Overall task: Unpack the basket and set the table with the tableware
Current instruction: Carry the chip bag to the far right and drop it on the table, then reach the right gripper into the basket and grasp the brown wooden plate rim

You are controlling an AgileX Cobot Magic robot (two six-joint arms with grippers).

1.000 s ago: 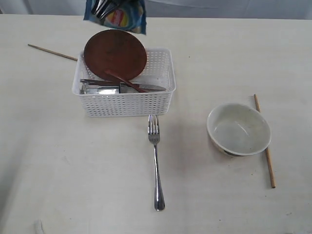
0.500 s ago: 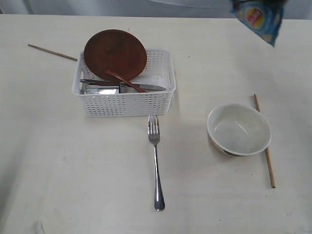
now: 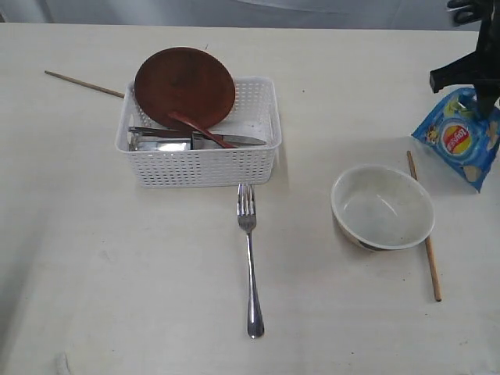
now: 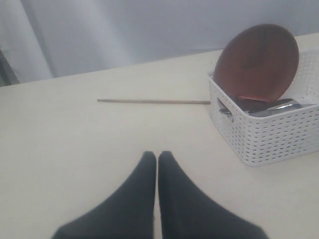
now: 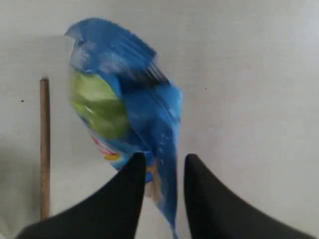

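The white basket [image 3: 199,168] stands at the back left of the table [image 3: 117,273]. It holds the tilted brown plate [image 3: 184,84], the wooden spoon [image 3: 205,130], a knife [image 3: 234,140] and a steel cup [image 3: 160,144]. A fork [image 3: 250,258] lies in front of the basket, and the white bowl [image 3: 382,207] sits beside one chopstick [image 3: 423,226]. The other chopstick [image 3: 83,83] lies at the back left. My right gripper [image 5: 164,159] is open, with the edge of a blue snack bag [image 5: 124,99] loose between its fingers. My left gripper [image 4: 157,155] is shut and empty over bare table, short of the basket [image 4: 269,134].
The blue snack bag [image 3: 459,139] is in the air over the far right of the table, to the right of the chopstick's far end, under the right arm [image 3: 469,78]. The back edge of the table runs close behind the basket.
The right gripper carried the snack bag from above the basket across to the far right, lowered it part way to the table and opened its jaws. The left gripper has not moved.
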